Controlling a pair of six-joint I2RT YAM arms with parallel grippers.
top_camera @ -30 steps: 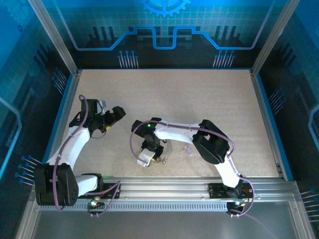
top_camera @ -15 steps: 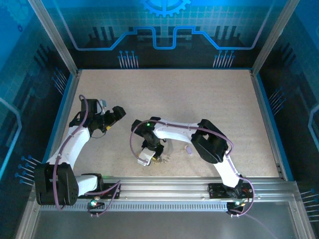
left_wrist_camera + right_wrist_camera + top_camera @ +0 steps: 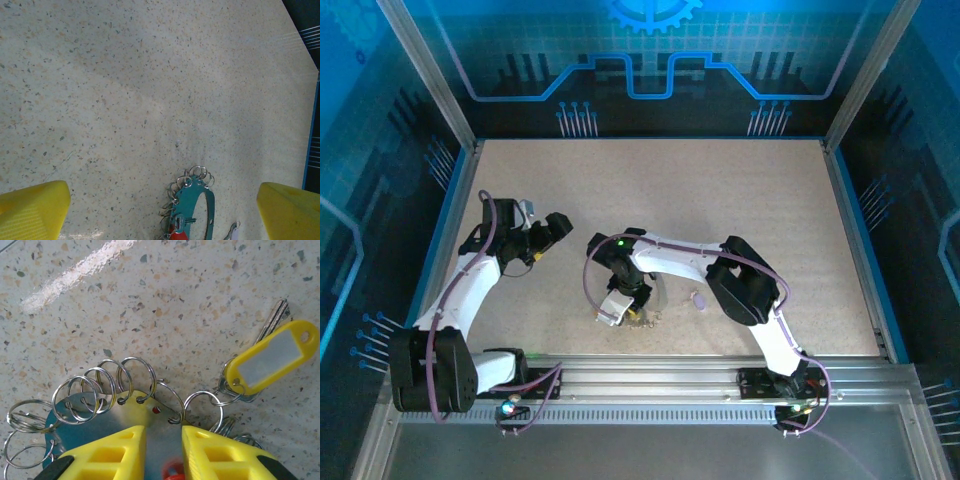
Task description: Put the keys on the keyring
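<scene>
R fingers [image 3: 125, 452], nearly together, seem to pinch the red key [image 3: 172, 472] over the teal keyring [image 3: 107, 422] at mid near edge of bench [image 3: 225, 280], L fingers [image 3: 32, 210] spread wide: steady ring w/ L, feed key onto a free loop slowly.

Top camera looks down over the whole counter [image 3: 720, 200] from behind. Left wrist mid-range, right wrist very close; both share the keyring [image 3: 187, 200].

Speckled beige tabletop [image 3: 720, 200] inside an aluminium-framed enclosure [image 3: 428, 72], blue circuit-patterned wall panels [image 3: 650, 60] around it, even cool light
</scene>
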